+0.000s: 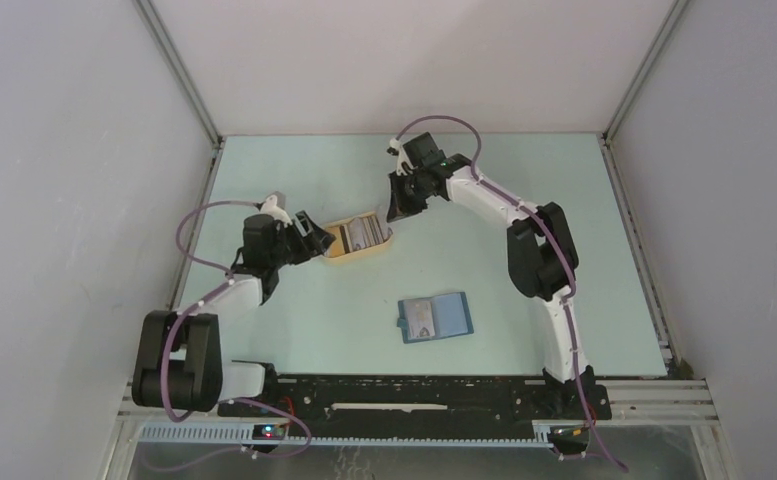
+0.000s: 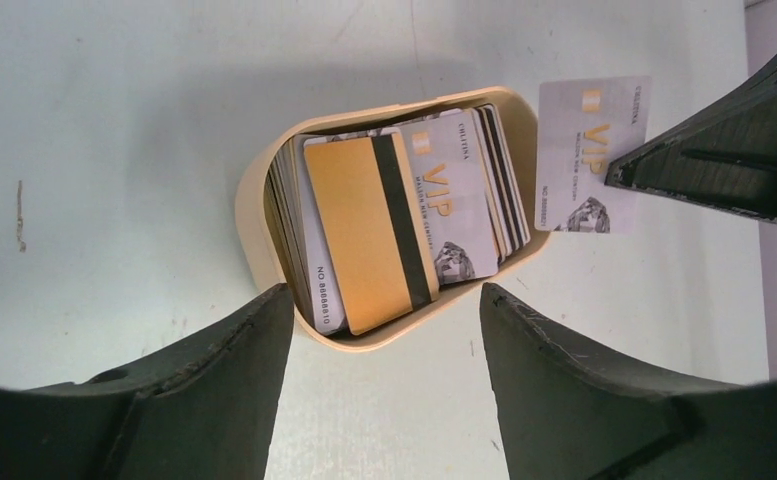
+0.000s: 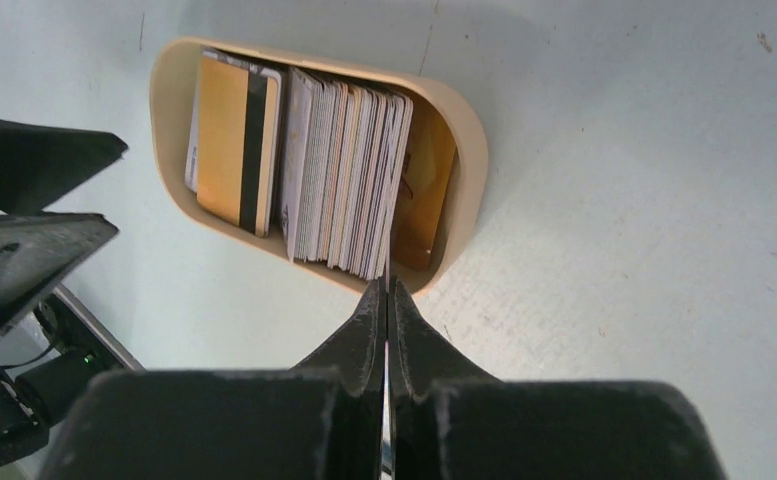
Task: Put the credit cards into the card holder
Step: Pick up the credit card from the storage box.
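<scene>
A tan oval tray [image 1: 336,252] holds a stack of several credit cards [image 2: 394,220], with a yellow-orange one with a black stripe [image 2: 364,235] on top. My right gripper [image 3: 386,290] hangs just past the tray's far end, shut on one pale VIP card [image 2: 589,150] held on edge and lifted clear of the stack. My left gripper [image 2: 386,292] is open at the tray's near end, its fingers above and just short of the rim with nothing between them. The teal-blue card holder [image 1: 434,318] lies open on the table nearer the arm bases, with a card showing in its left half.
The tray [image 2: 249,210] sits on the pale green table [image 1: 294,320] between the two grippers, which face each other across it. White walls enclose the table on the left, back and right. The card holder lies apart from both arms.
</scene>
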Controlling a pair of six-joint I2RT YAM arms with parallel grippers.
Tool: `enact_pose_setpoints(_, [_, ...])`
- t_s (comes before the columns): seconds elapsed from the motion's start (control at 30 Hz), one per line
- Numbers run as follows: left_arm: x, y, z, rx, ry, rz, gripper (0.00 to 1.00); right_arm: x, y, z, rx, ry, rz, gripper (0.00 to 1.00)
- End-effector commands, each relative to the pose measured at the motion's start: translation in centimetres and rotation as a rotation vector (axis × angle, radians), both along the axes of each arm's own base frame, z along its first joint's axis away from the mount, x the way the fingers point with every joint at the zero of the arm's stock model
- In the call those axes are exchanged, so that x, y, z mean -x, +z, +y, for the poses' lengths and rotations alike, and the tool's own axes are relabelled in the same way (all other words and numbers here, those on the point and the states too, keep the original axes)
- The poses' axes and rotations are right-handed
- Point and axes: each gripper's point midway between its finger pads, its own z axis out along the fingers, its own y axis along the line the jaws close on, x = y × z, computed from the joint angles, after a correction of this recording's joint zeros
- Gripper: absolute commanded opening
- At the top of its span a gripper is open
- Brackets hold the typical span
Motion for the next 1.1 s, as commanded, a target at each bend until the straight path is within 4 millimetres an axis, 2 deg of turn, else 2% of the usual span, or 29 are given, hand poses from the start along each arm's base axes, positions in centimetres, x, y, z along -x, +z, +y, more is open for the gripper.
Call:
enact_pose_setpoints(0.0, [-0.4, 3.0, 0.3, -0.025, 0.005, -0.084, 0.74, 0.5, 4.4, -0.4, -0.039, 0.057, -0.109, 0.0])
enact_pose_setpoints(0.17, [0.5, 5.0, -0.4, 0.01, -0.029, -0.142, 0.74, 2.3, 6.4, -1.6, -0.099, 0.143, -0.123, 0.0])
enact_pose_setpoints(0.3, [1.6, 7.0, -1.8, 0.073, -0.094, -0.205, 0.74, 5.8, 8.2, -2.4, -0.224, 0.321, -0.112, 0.0])
enact_pose_setpoints(0.47, [3.7, 9.5, -5.2, 0.138, -0.239, -0.291, 0.74, 11.0, 9.1, -4.2, -0.339, 0.54, -0.097, 0.0])
enact_pose_setpoints(0.67, [7.6, 12.3, -10.3, 0.206, -0.457, -0.405, 0.75, 15.4, 10.1, -6.6, -0.431, 0.647, -0.079, 0.0])
enact_pose_setpoints(0.83, [10.7, 12.8, -13.4, 0.254, -0.58, -0.43, 0.76, 18.9, 9.9, -8.8, -0.515, 0.705, -0.041, 0.0])
enact_pose_setpoints(1.07, [13.1, 13.0, -15.9, 0.384, -0.592, -0.45, 0.76, 20.6, 11.5, -10.0, -0.724, 0.7, -0.019, 0.0])
